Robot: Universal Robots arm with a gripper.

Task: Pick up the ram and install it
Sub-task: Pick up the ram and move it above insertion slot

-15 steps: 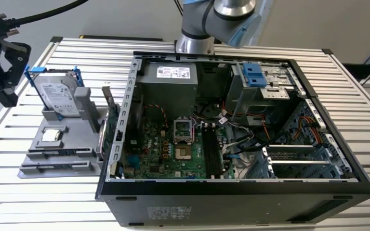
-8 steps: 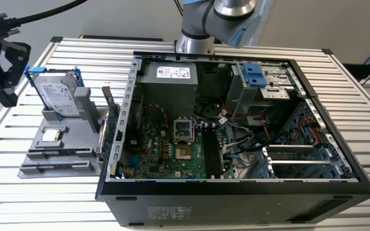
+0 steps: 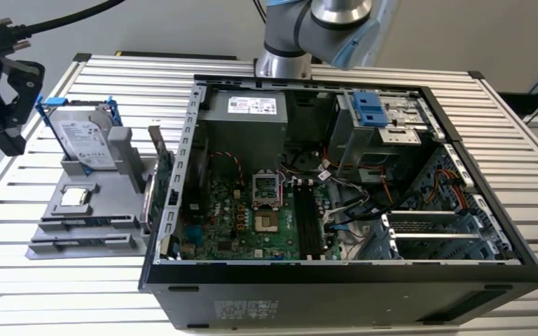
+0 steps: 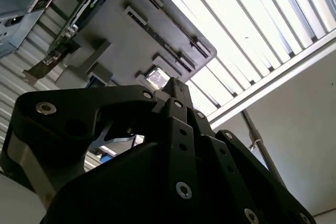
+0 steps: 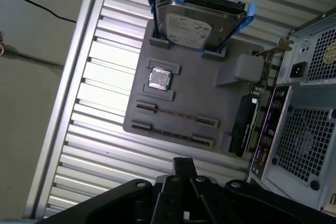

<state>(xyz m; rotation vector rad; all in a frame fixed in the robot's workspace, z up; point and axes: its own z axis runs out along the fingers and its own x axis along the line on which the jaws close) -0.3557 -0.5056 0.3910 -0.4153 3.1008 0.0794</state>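
Note:
The ram [image 5: 176, 115] shows as a thin strip standing on edge between the clips of a grey holder [image 5: 210, 98]; a second such strip [image 5: 172, 134] stands in the row beside it. My black gripper [image 5: 184, 165] hovers above the slatted table, short of that holder, with its fingers together and nothing between them. In the exterior view the gripper [image 3: 12, 140] hangs at the view's far left, left of the holder [image 3: 82, 231]. The second wrist view looks past the gripper [image 4: 176, 85] at the holder [image 4: 131, 40]. The motherboard's black slots [image 3: 308, 224] lie inside the open computer case [image 3: 344, 273].
On the holder also stand a silver hard drive in a blue frame [image 5: 197, 22], a square processor chip [image 5: 159, 79] and a green expansion card [image 3: 157, 182] against the case. The case fills the table's middle and the exterior view's right. The table edge [image 5: 63, 103] is close by.

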